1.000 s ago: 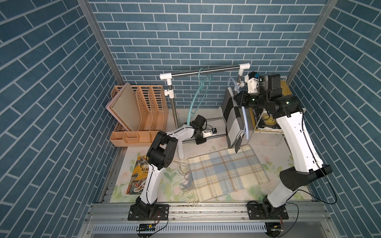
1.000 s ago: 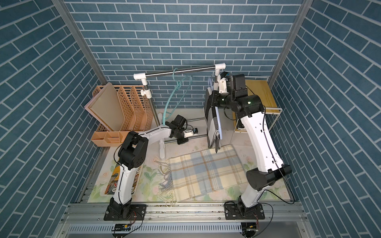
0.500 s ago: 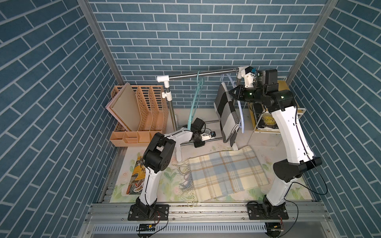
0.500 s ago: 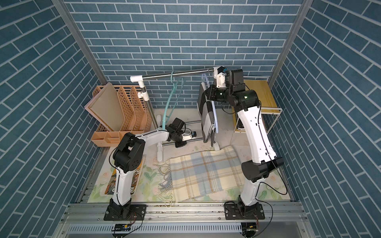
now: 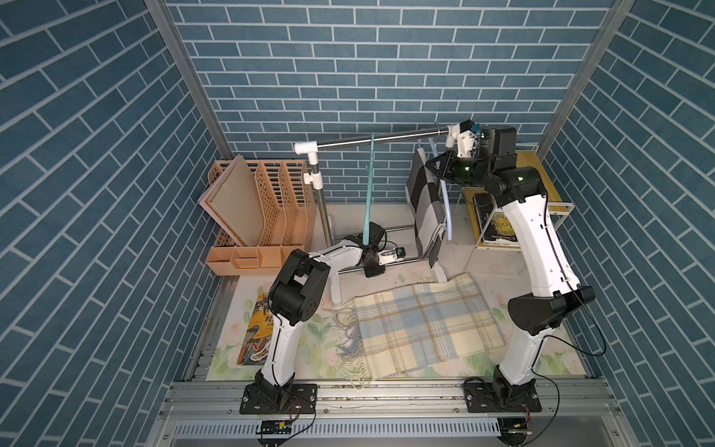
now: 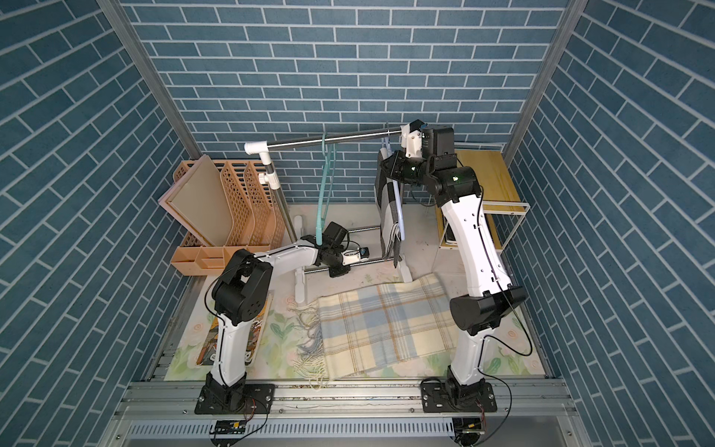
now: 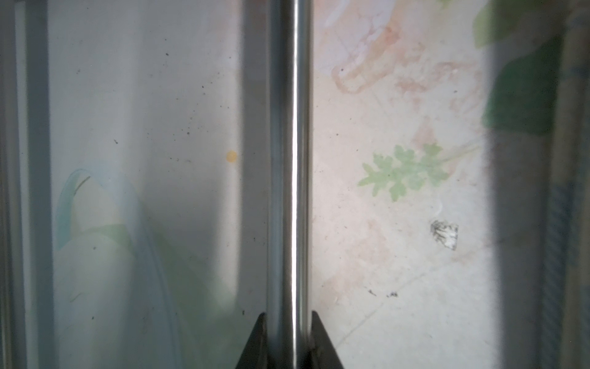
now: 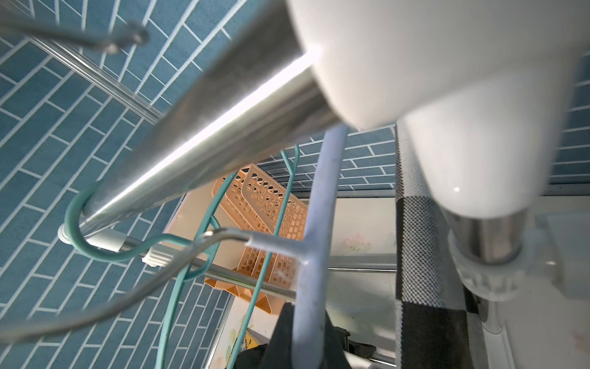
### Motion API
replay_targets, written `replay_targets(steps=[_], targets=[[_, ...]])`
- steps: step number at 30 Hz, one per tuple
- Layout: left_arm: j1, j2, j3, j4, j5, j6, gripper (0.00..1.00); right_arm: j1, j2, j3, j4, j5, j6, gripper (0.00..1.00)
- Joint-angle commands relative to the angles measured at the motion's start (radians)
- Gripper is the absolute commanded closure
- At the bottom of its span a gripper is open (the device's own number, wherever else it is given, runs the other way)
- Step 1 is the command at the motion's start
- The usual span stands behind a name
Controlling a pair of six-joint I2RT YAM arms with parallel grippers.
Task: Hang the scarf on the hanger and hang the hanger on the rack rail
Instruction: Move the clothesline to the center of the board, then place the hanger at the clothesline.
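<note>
The scarf (image 5: 423, 205), soft, light and apt to slide, hangs folded over the pale hanger (image 5: 447, 211) just under the right end of the rail (image 5: 379, 138). The stiff hanger is the part to hold, and the right fingers (image 8: 289, 332) are closed on its arm below the neck; whether its hook is over the rail I cannot tell. The rack's white joint (image 8: 415, 64) crowds that end. A green hanger (image 5: 369, 185) hangs further along, a plaid scarf (image 5: 421, 329) lies on the table (image 5: 491, 271), and the left fingers (image 7: 260, 348) clamp the rack's lower bar (image 7: 289, 159).
</note>
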Motion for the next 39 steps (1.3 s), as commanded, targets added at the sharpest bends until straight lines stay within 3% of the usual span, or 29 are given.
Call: replay_targets(steps=[1, 12, 20, 31, 39], targets=[[-0.012, -0.014, -0.022, -0.035, -0.007, 0.038, 1.0, -0.004, 0.013, 0.072, 0.139, -0.024, 0.013, 1.0], [-0.012, -0.01, -0.024, -0.015, -0.024, 0.029, 1.0, -0.022, 0.051, 0.012, 0.151, -0.014, 0.06, 1.0], [-0.012, -0.015, -0.027, -0.009, -0.029, 0.024, 1.0, -0.019, -0.063, -0.205, 0.386, -0.129, 0.2, 1.0], [-0.018, -0.028, -0.037, 0.004, -0.042, 0.02, 1.0, -0.01, -0.141, -0.219, 0.456, -0.172, 0.291, 1.0], [-0.021, -0.043, -0.063, 0.019, -0.05, 0.019, 1.0, -0.009, -0.095, -0.238, 0.573, -0.203, 0.391, 1.0]])
